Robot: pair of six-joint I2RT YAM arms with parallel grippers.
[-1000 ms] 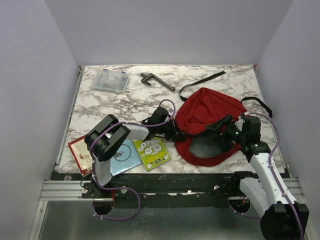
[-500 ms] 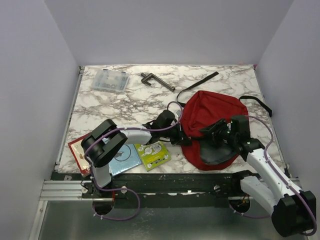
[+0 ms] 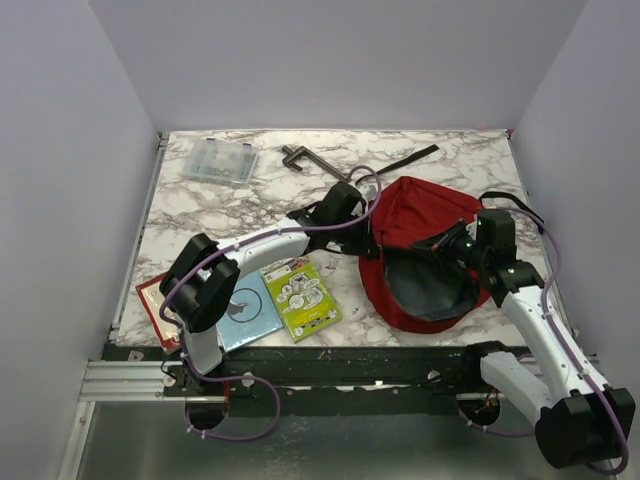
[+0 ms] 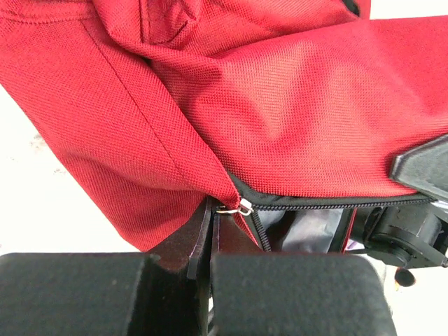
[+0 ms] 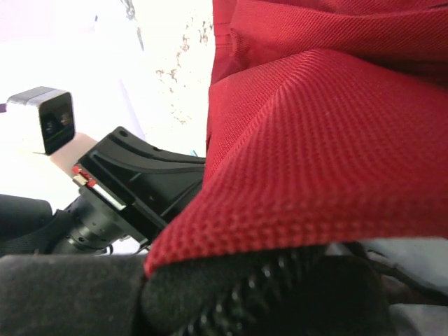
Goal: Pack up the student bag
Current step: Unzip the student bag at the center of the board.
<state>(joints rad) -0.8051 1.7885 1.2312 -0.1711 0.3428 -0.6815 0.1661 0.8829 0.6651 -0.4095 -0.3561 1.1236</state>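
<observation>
The student bag is a red fabric backpack lying right of centre, its mouth facing the near edge and showing grey lining. My left gripper is shut on the bag's left rim. In the left wrist view its jaws pinch the red fabric right at the end of the dark zipper. My right gripper is shut on the rim at the back of the mouth. In the right wrist view red cloth and zipper teeth lie across that gripper.
A green booklet, a blue book and a red one lie near the front left. A clear plastic box and a black clamp sit at the back. Black straps trail from the bag.
My right gripper has shut on the bag's rim. The left arm has pulled its held edge away from the near side, and the bag's mouth now gapes wider.
</observation>
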